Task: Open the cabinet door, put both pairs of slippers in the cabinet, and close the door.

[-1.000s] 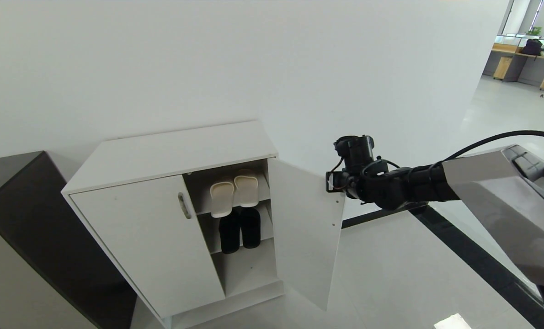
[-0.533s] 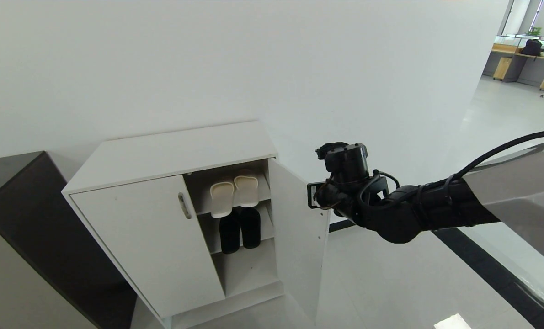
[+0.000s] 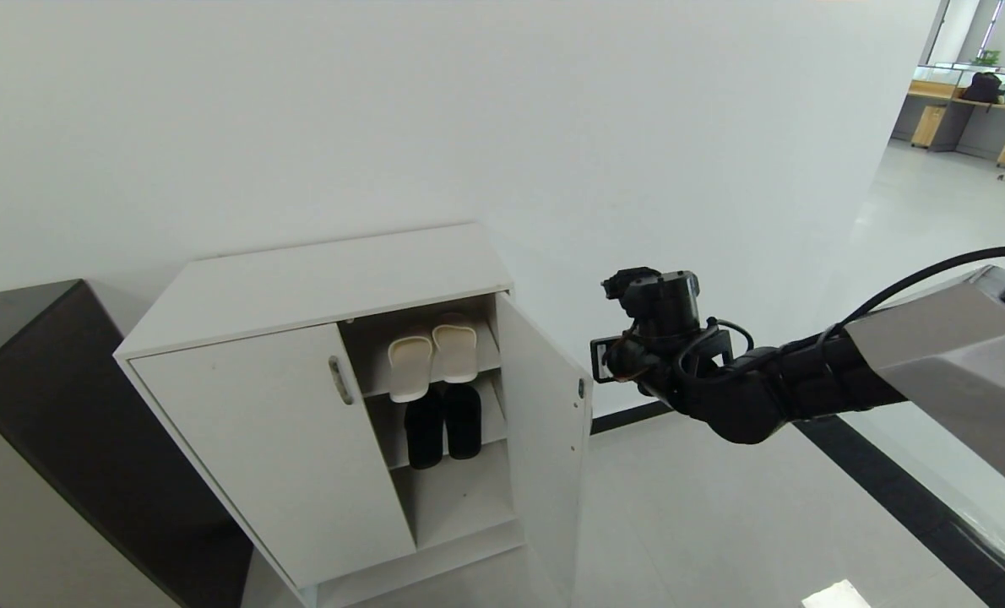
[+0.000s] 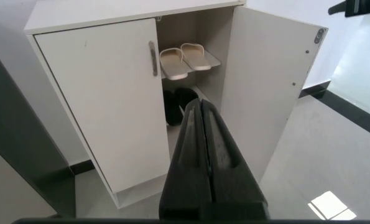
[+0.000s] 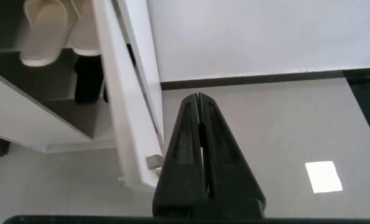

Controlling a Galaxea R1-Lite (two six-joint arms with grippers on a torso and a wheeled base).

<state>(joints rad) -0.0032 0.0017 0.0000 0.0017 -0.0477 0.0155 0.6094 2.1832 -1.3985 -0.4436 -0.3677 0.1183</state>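
Right jaws pressed together, empty, at 3 o'clock of cabinet door (image 3: 545,439), by its outer face; contact unclear. Left jaws also together, empty. Door half open. Inside cabinet (image 3: 317,283): cream slippers (image 3: 432,350) on upper shelf, black slippers (image 3: 443,422) at their 6 o'clock, next shelf down.

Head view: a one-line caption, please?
Right pincer beside the half-open door of a white cabinet; cream slippers shelved above black slippers.

Cabinet door (image 3: 545,439) bottom beyond view's edge
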